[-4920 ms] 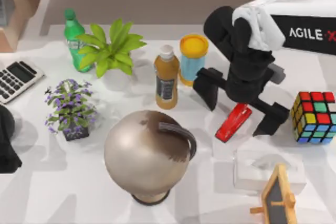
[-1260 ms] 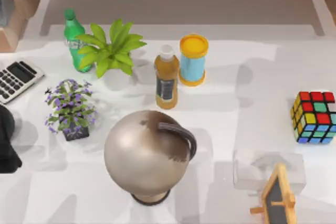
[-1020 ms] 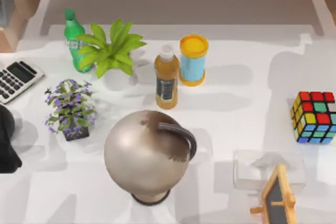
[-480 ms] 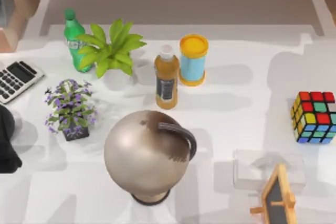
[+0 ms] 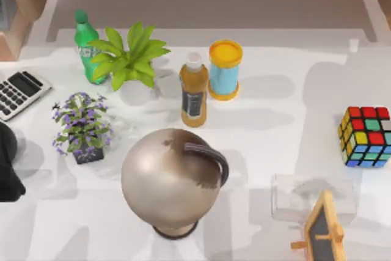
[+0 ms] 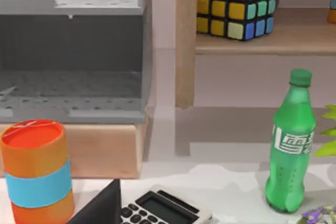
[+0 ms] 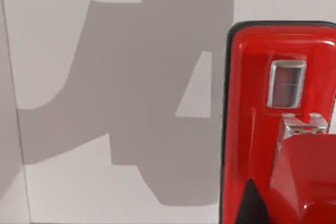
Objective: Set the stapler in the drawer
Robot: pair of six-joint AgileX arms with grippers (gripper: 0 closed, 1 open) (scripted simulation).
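Right hand: closed on the glossy red stapler, as judged from the right wrist view, where one dark fingertip is seen pressed against the red body; how far apart the fingers stand cannot be told. The load is held clear above a bare white surface, onto which a broad grey shadow is cast.

Step in hand: carriage of the stapler to the drawer. The grip should be kept firm, since a glossy wedge is likely to slide between flat pads. The stapler should be kept level, brought over the open cavity, lowered until the base is nearly seated, and only then released. The drawer walls should be cleared by the right hand on entry.

Stapler, appearance: elongated body in bright, shiny red, bordered by a thin dark edge; a small rectangular metal plate is set in the upper face, and a bright metal fitting sits below it. The far end is square with rounded corners.

Grey perforated drawer: taken to be the target; it is set in a light wooden frame at the back of the white counter.

Left hand: parked at the counter's left edge, beside the grey calculator.
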